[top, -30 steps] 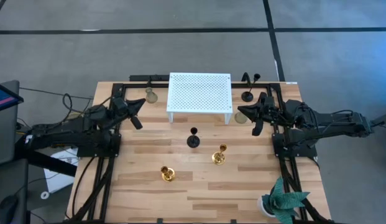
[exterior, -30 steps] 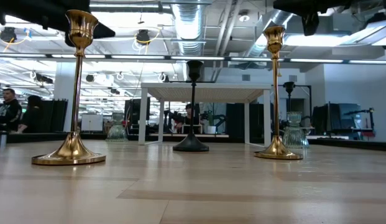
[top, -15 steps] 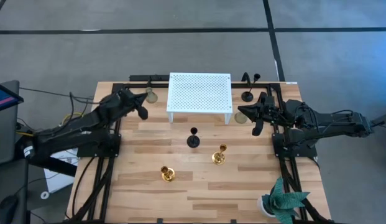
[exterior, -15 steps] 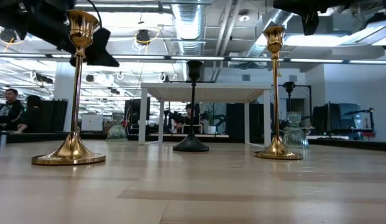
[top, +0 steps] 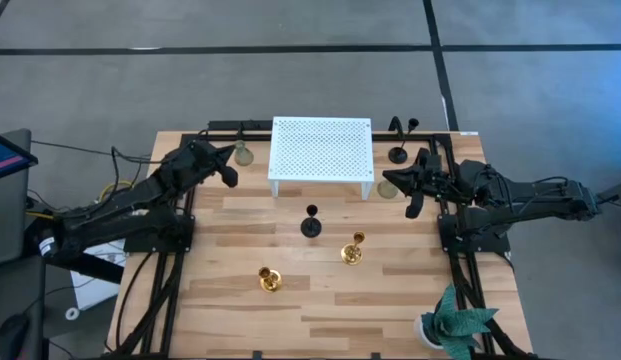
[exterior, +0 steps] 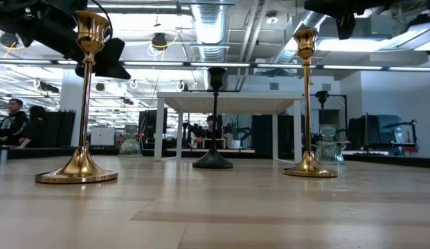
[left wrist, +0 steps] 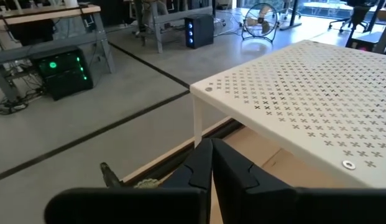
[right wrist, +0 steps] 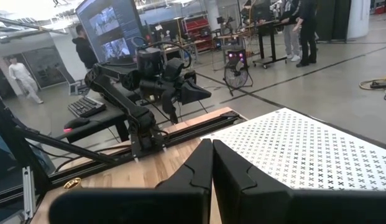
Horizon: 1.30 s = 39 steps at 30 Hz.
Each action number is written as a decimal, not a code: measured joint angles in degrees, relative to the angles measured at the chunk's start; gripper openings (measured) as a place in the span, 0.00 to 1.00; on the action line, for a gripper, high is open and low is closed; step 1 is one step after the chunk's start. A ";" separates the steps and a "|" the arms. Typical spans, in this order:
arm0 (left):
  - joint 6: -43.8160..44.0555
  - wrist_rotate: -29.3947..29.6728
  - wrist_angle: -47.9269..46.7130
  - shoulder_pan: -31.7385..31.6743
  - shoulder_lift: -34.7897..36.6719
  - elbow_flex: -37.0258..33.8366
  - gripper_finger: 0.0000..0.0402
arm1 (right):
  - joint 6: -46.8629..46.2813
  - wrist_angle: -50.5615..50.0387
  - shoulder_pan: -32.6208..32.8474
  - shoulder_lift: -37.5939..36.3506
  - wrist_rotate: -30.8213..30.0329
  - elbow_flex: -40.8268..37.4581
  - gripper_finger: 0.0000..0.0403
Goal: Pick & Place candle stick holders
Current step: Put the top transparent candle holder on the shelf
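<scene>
**A:** Before you move, look at your left gripper [top: 228, 175]. It hangs just off the white perforated shelf [top: 321, 146], at the shelf's left end, and its fingers [left wrist: 208, 163] are pressed together with nothing between them. The pale green holder [top: 244, 154] sits beside that same end of the shelf, close under the gripper.

**B:** So the risk is coming down pinched shut?

**A:** Yes. If you descend without opening, I'd expect the tips to knock the green holder over or push it against the shelf leg [left wrist: 197, 121]. Glass beside a metal leg leaves you little room to spread the fingers.

**B:** And the right side?

**A:** Your right gripper [top: 412, 200] waits off the shelf's right end, also closed and empty. The second green holder [top: 387, 189] stands by the shelf's right leg, and a black holder [top: 398, 154] stands to the right of the shelf, towards its back. A wide swing there could clip either one.

**B:** What about the ones in front of the shelf?

**A:** The other black holder [top: 311, 226] stands in front of the shelf, with two gold holders [top: 352, 253] [top: 269, 279] further forward on the table [top: 240, 310]. They are tall and slim on small round bases, so I judge they would tip easily if you brush a stem. Grasp off-centre and one could topple into its neighbour.
</scene>
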<state>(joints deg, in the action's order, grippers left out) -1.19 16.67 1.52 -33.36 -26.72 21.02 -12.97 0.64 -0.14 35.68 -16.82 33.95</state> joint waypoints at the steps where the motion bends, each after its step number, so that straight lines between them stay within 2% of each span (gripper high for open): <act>1: 0.00 0.00 0.07 0.00 -0.22 0.00 0.03 | 0.01 0.00 0.00 0.00 0.00 0.00 0.00; 10: 0.15 -0.10 -0.20 -2.65 -4.22 0.00 0.01 | -0.07 0.00 0.00 0.00 0.00 0.00 0.00; 12: 0.17 -1.62 -0.22 -4.08 -5.04 0.00 0.02 | -0.15 0.00 0.01 0.00 0.00 0.00 0.00; 19: 2.00 -19.22 -0.28 -13.07 -6.84 0.00 0.01 | -0.57 0.00 0.00 0.00 0.00 0.00 0.00; 26: 2.12 -30.20 -2.99 -25.84 -8.07 0.00 0.02 | -0.58 0.00 0.01 0.00 0.00 0.00 0.00; 30: 2.12 -37.60 -4.07 -29.93 -9.05 -0.37 0.02 | -0.58 0.00 0.00 0.00 0.00 0.00 0.00; 33: 2.11 -40.59 -4.02 -30.34 -9.73 -1.32 0.02 | -0.59 -0.04 0.01 -0.02 0.00 0.00 0.00; 39: 1.92 -40.70 -4.09 -29.00 -9.79 -4.03 0.01 | -0.59 -0.17 0.02 0.00 0.00 0.00 0.00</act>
<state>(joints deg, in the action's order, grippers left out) 0.73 -24.03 -2.57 -62.37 -36.51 16.99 -13.56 0.47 -0.12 35.68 -16.82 33.95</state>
